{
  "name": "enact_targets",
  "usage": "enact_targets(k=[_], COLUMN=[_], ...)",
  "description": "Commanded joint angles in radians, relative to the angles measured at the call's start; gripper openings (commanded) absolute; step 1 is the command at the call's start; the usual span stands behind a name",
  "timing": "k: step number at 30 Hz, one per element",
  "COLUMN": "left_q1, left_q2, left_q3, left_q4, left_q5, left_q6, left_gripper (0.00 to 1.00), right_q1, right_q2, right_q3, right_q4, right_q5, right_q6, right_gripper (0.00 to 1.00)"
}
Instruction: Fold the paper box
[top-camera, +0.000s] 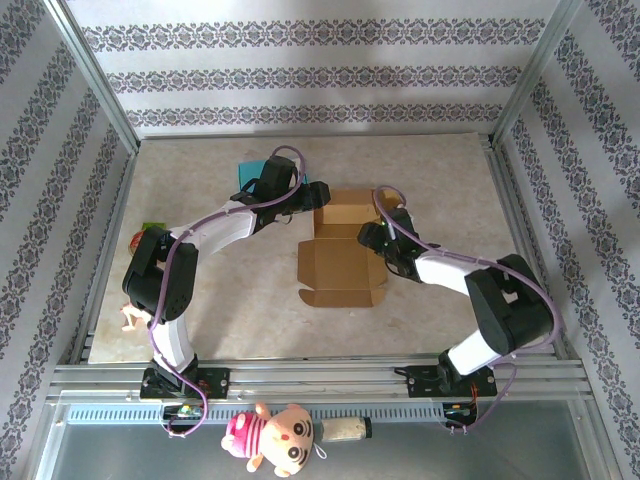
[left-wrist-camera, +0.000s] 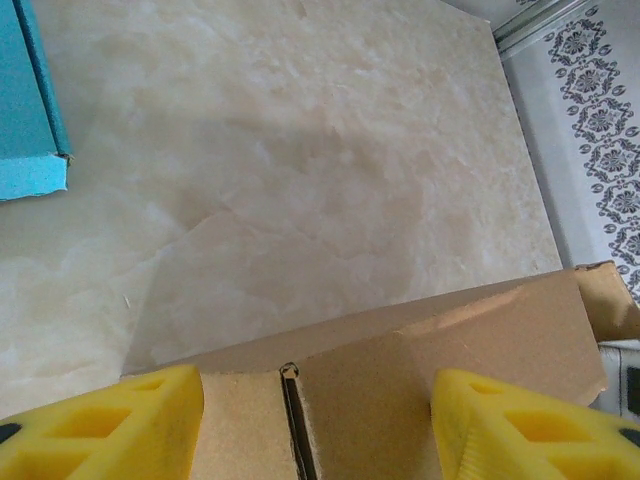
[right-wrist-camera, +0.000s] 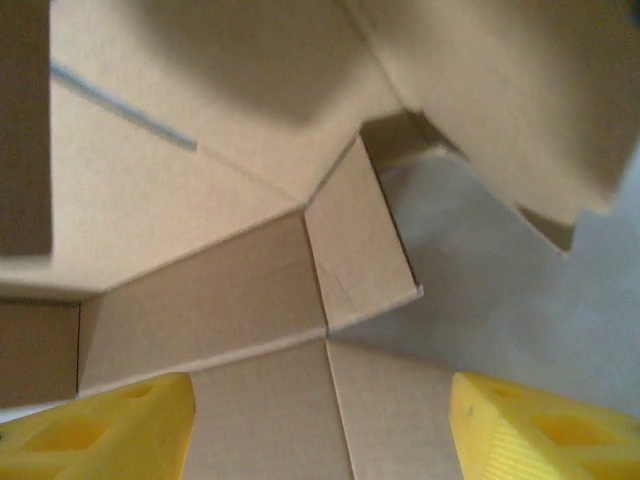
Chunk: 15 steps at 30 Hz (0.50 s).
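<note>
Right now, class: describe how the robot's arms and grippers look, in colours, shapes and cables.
Both the left arm and right arm have white, rounded links joined by bulky black joints. A thin lilac cable loops along each arm. The left gripper and right gripper each carry two blocky yellow fingers with hollow, triangular cut-outs.

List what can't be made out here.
- Top view: teal box mostly hidden under the left arm.
- Top view: small objects at left, too small to identify, partly behind that arm.
- Left wrist: left gripper, finger bases cut off by the bottom edge.
- Right wrist: box blurred; contact with right gripper unclear.
</note>
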<state>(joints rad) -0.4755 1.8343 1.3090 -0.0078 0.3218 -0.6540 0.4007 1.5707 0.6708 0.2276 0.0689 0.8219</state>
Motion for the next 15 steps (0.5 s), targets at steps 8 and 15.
enact_targets(k=[8, 15], left_q1=[0.007, 0.007], left_q2=[0.025, 0.027], left_q3=[0.041, 0.043], left_q4=[-0.061, -0.059], left_q5=[0.023, 0.024], left_q6=[0.034, 0.037], left_gripper=[0.61, 0.61], right_q1=[-0.040, -0.031], right_q2=[0.164, 0.205], right_q3=[0.047, 0.016], right_q4=[0.301, 0.443], right_q5=[0.051, -0.051], right_q6=[0.014, 0.000], right_gripper=[0.60, 0.37])
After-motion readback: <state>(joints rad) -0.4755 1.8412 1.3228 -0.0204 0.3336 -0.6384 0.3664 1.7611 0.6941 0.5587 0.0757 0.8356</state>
